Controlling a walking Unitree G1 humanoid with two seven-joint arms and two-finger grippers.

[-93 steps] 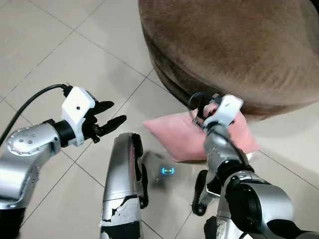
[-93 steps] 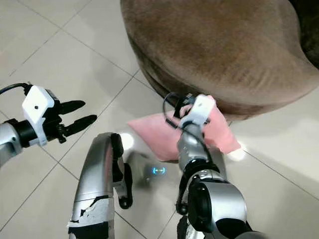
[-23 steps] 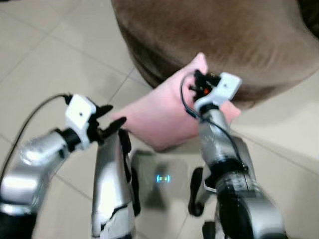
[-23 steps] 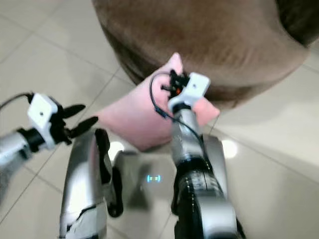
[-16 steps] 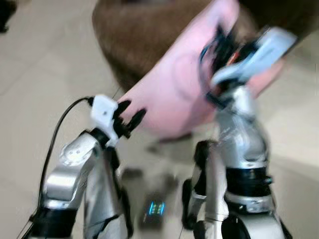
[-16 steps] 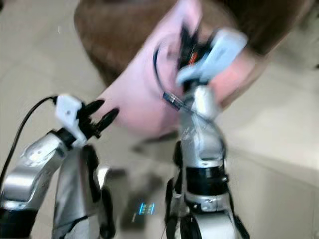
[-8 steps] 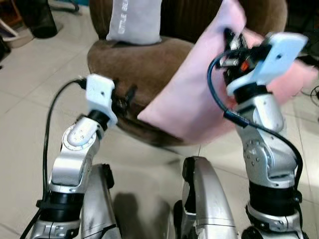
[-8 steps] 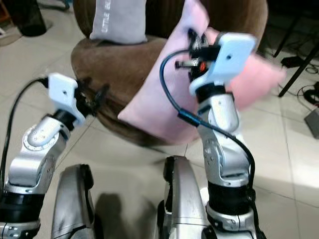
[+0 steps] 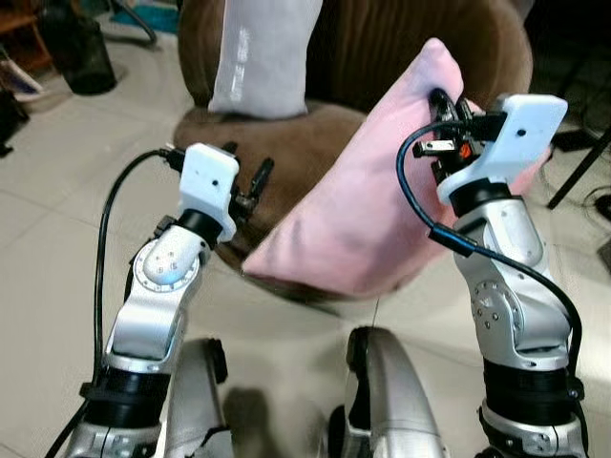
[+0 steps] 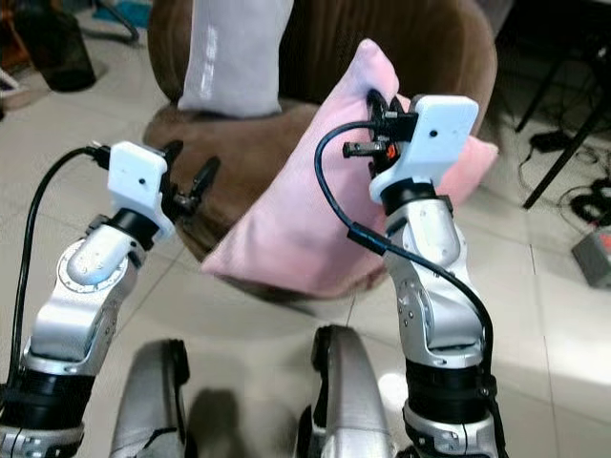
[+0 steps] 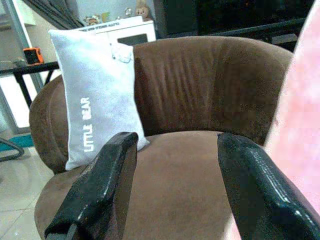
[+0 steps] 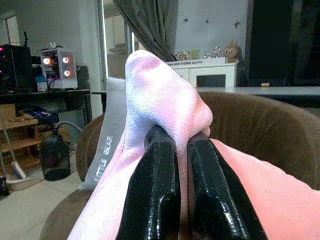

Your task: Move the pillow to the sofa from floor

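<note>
The pink pillow (image 9: 358, 215) hangs in the air in front of the brown round sofa (image 9: 420, 43), its upper corner pinched by my right gripper (image 9: 441, 103), which is shut on it. In the right wrist view the two black fingers (image 12: 155, 200) squeeze a fold of the pink pillow (image 12: 155, 95). My left gripper (image 9: 244, 176) is raised to the left of the pillow, open and holding nothing. Its fingers (image 11: 100, 190) point at the sofa seat (image 11: 175, 185). The pillow's lower edge hangs over the seat's front rim.
A grey pillow (image 9: 263, 52) printed with "LITTLE BEAR" leans upright against the sofa back on the left. A dark bin (image 9: 76, 52) stands on the tiled floor at the far left. A black stand leg (image 10: 558, 91) and cables lie at the right.
The view has risen and steadied, showing the sofa's seat and part of its back. The right gripper has lifted the pillow off the floor to seat height and holds it. The left arm rose beside it.
</note>
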